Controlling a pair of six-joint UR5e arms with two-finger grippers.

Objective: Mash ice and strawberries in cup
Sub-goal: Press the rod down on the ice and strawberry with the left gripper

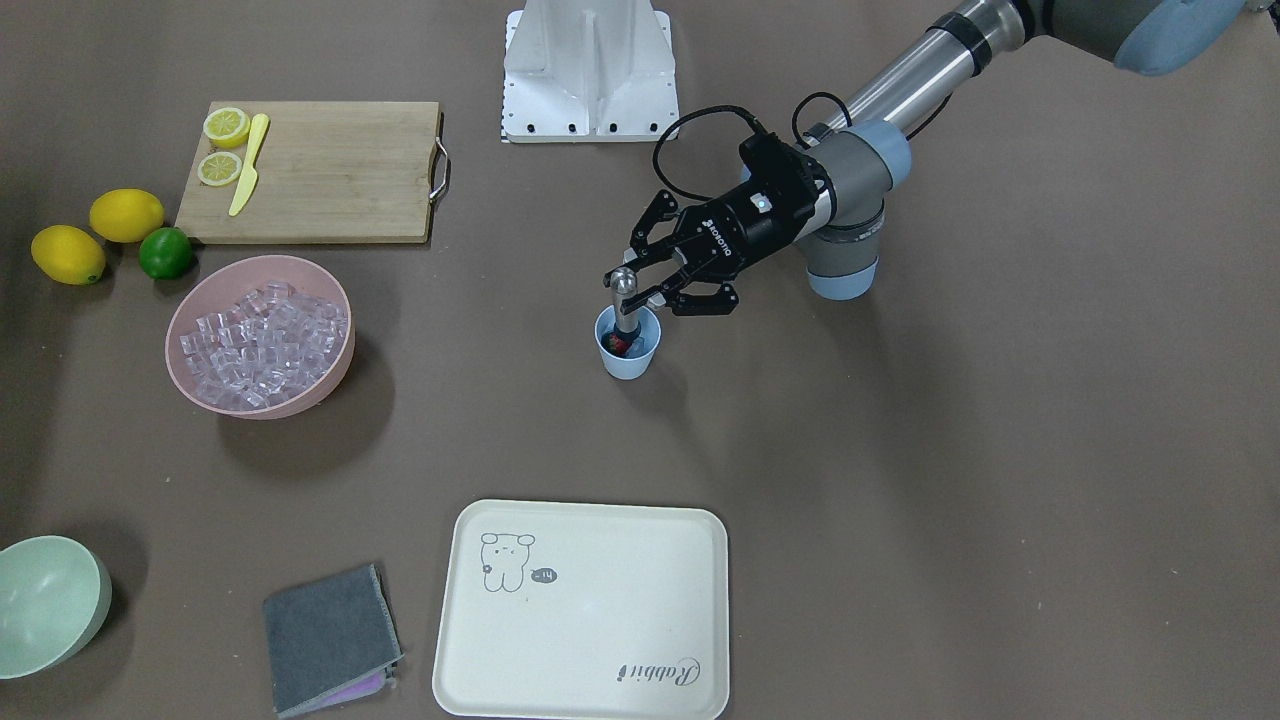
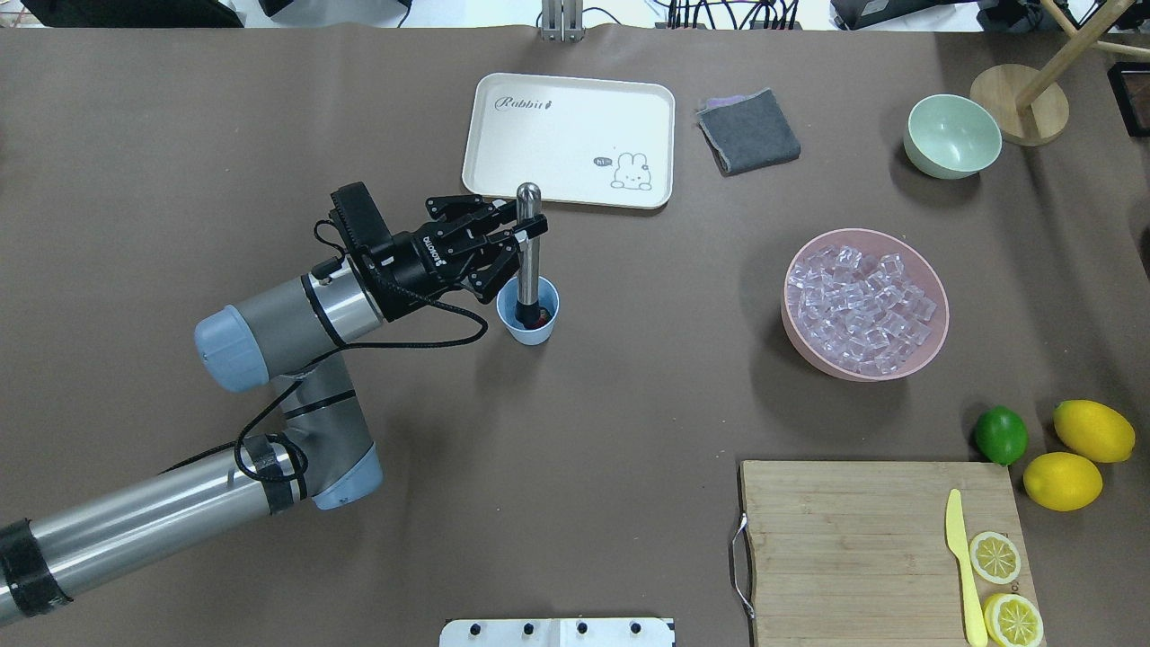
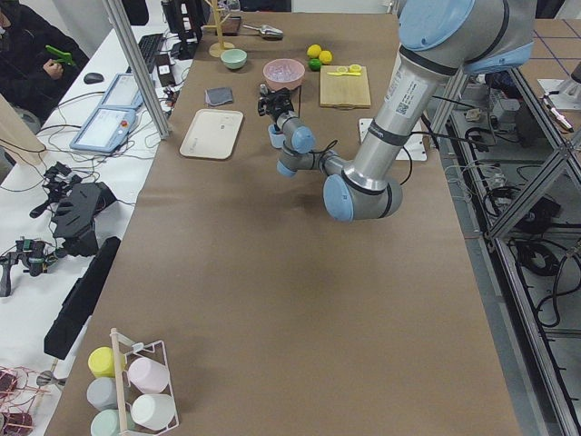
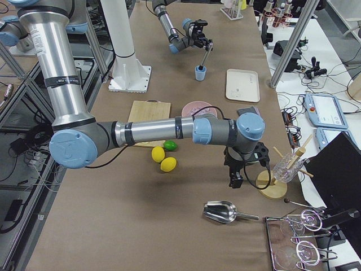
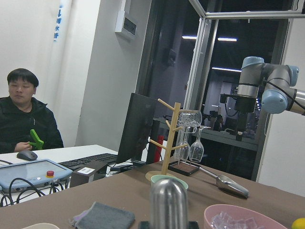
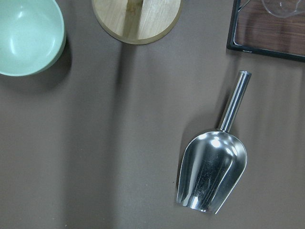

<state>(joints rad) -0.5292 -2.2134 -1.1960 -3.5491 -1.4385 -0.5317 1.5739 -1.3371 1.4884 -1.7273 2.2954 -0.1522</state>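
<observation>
The light-blue cup (image 1: pixel 630 362) stands mid-table, also in the overhead view (image 2: pixel 530 331). A red strawberry (image 1: pixel 619 346) lies inside it (image 2: pixel 543 316). A steel muddler (image 2: pixel 528 243) stands upright in the cup, its rounded top in the left wrist view (image 5: pixel 168 202). My left gripper (image 1: pixel 638 284) is shut on the muddler's upper shaft (image 2: pixel 516 241). Ice cubes (image 1: pixel 262 335) fill the pink bowl (image 2: pixel 934 337); I cannot tell whether any ice is in the cup. My right gripper (image 4: pixel 237 175) hangs over the far table end; I cannot tell if it is open or shut.
A cream tray (image 2: pixel 503 171) lies just beyond the cup, a grey cloth (image 2: pixel 748 131) and a pale-green bowl (image 2: pixel 952 137) further along. A cutting board (image 2: pixel 835 539) holds lemon halves and a yellow knife. A steel scoop (image 6: pixel 212 176) and wooden rack base (image 6: pixel 138 19) lie under my right wrist.
</observation>
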